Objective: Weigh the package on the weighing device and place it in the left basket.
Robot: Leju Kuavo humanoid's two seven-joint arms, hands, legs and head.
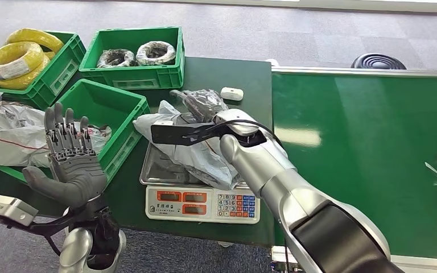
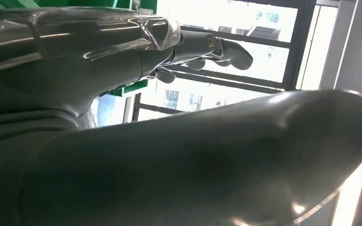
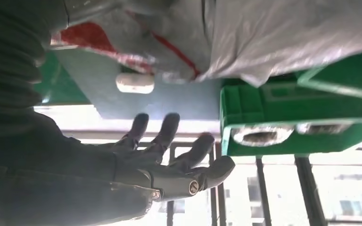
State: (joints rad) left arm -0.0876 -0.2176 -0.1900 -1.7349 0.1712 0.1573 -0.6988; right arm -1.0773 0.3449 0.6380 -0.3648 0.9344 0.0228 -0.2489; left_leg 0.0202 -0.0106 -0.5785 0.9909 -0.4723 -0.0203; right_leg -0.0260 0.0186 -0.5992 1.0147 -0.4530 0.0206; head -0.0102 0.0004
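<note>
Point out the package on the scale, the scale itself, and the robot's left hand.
package (image 1: pixel 196 153): head view, crumpled grey plastic lying on the pan.
scale (image 1: pixel 202 205): head view, white front panel with displays and keypad.
left hand (image 1: pixel 68 162): head view, palm, fingers spread upward.

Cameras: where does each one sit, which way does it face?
Head view: high on the body, looking down at the scale, package, both arms.
Left wrist view: behind the left hand, facing windows; thumb and fingers show.
Right wrist view: behind the right hand, facing the package.
Shared: the coil basket, head and right wrist.
</note>
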